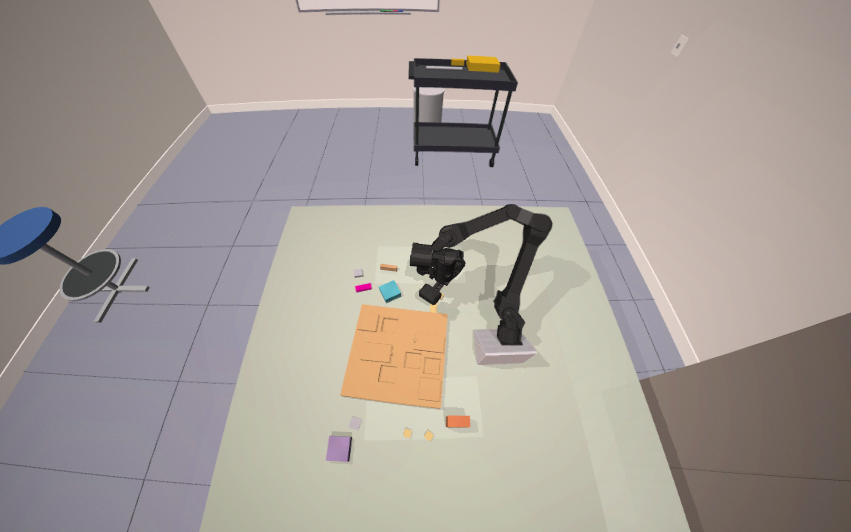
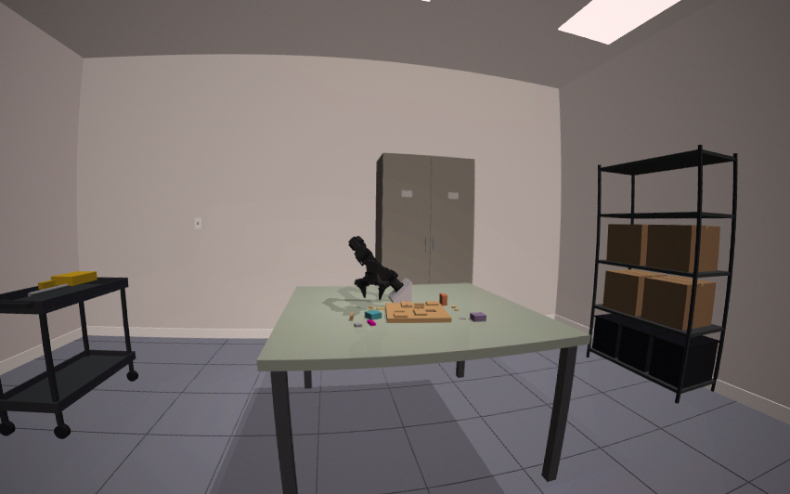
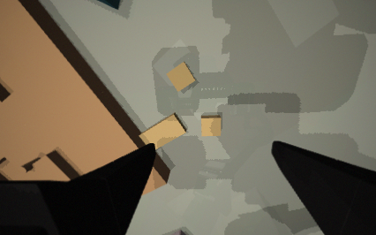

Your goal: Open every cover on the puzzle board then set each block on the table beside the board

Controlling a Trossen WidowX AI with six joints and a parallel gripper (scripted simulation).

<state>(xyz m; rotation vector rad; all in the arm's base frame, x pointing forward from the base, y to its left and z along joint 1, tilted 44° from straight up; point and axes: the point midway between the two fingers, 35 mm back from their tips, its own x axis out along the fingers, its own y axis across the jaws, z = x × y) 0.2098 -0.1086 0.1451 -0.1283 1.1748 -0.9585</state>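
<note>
on the pale green desk (image 1: 270, 422) (image 2: 318, 344) (image 3: 244, 11), our pincer (image 1: 440, 298) (image 2: 371, 298) (image 3: 211, 147) gapes wide and empty above small yellow blocks (image 3: 181, 77) beside the orange board (image 1: 394, 389) (image 2: 418, 318) (image 3: 46, 88).

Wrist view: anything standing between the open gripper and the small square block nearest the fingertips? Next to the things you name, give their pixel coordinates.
Nothing visible stands between the gripper (image 1: 443, 284) (image 2: 372, 298) (image 3: 214, 144) and that small square block (image 3: 211, 128); the oblong block (image 3: 164, 131) lies off to its side, at the board's (image 1: 362, 383) (image 2: 418, 318) (image 3: 68, 97) edge.
</note>
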